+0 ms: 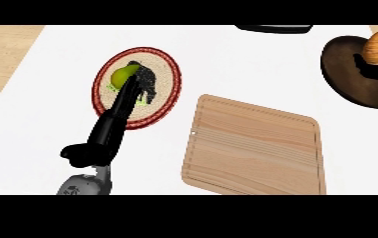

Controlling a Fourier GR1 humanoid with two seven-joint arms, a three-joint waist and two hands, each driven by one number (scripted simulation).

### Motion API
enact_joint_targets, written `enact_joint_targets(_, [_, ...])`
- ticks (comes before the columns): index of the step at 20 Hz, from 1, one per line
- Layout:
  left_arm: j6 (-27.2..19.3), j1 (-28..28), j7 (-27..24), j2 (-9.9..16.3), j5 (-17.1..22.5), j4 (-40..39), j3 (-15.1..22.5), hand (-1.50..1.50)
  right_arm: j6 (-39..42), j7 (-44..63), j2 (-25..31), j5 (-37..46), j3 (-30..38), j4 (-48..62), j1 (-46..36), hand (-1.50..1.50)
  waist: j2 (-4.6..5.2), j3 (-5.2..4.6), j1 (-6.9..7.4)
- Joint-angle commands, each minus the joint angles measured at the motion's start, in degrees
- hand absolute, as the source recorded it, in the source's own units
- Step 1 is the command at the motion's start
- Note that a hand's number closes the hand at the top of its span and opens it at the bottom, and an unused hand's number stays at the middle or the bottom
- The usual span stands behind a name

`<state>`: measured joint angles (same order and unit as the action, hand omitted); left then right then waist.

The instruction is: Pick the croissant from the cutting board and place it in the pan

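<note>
Green fruit [120, 75] under left hand's [142, 82] curled fingers [148, 89].

Light falls bright and even on my white counter [244, 62], no glare. Shadows are weak: a dark patch under my left hand [140, 82] on the plate [171, 67], perhaps its shadow. Edges look slightly soft

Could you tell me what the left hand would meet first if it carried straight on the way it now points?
The left hand points up the view, and the green fruit on the red-rimmed plate sits at its fingers; whether they touch is unclear.
</note>
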<state>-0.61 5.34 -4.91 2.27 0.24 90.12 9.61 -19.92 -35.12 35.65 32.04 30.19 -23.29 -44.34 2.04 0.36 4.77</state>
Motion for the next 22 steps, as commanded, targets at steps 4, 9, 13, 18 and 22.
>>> enact_joint_targets(4, [0.07,0.96,-0.25,-1.24,-0.46,-0.28,1.45,0.0,8.98,6.81,2.63,9.88,-9.03,10.9,-1.2,-1.5,0.89,-0.01,2.28])
enact_joint_targets(9, [1.03,0.51,-1.7,-0.2,-0.45,-2.27,0.8,0.0,17.17,4.82,0.49,7.58,-7.52,14.03,-4.4,-1.5,0.75,0.12,1.62])
enact_joint_targets(13, [0.44,1.12,-0.15,-0.73,-0.2,-0.23,0.81,0.0,16.96,0.53,0.2,3.28,-3.14,13.53,-5.31,-1.5,0.61,0.29,1.36])
enact_joint_targets(18, [-0.09,0.39,-0.07,-0.3,-0.64,-0.31,0.32,0.0,20.54,-2.86,2.62,-3.91,4.0,13.49,-6.92,-1.5,0.33,0.24,0.3])
enact_joint_targets(22, [-1.19,-0.06,0.31,-1.37,-1.35,0.08,1.12,0.0,28.1,-2.88,6.99,-6.35,6.44,15.82,-4.87,-1.5,0.09,0.18,-0.68])
